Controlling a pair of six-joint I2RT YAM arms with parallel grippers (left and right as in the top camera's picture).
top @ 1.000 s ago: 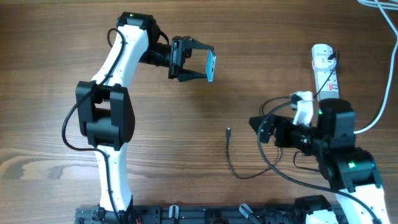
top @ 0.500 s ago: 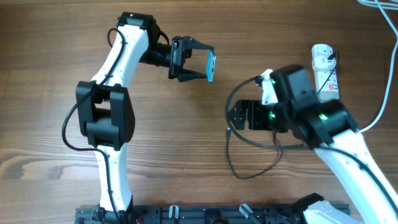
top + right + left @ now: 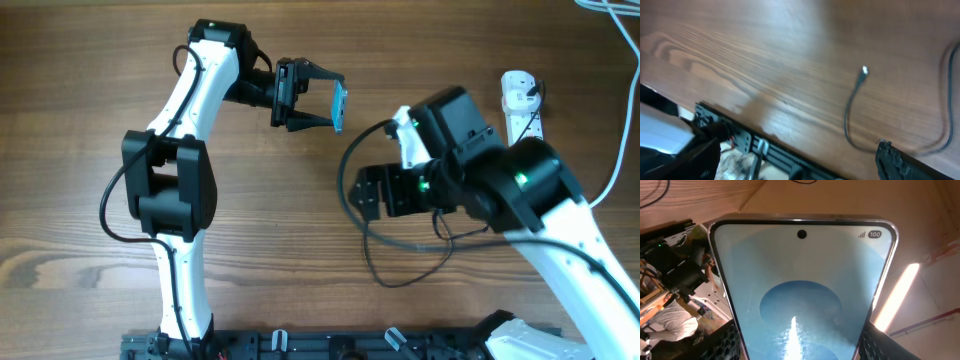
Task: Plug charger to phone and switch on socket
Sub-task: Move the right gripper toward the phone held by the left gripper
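The phone (image 3: pixel 339 106) with its cyan screen (image 3: pixel 800 290) is held off the table at the back, my left gripper (image 3: pixel 328 104) shut on its sides; the padded fingers (image 3: pixel 727 342) press both edges. The charger (image 3: pixel 373 268), a thin black cable, loops on the table in front of my right arm. Its connector tip (image 3: pixel 864 70) lies on the wood ahead of my right gripper (image 3: pixel 797 150); overhead that gripper (image 3: pixel 363 192) covers it. The right jaws stand wide open and hold nothing. The white socket (image 3: pixel 520 108) lies at the right, partly behind the right arm.
A thick white cord (image 3: pixel 612 185) curves along the right edge. A black rail (image 3: pixel 340 345) runs along the table's front edge and shows as a rail (image 3: pixel 755 145) in the right wrist view.
My right arm has swung from the front right to the left and toward the middle, over the cable's tip. The left arm and the phone have stayed still.
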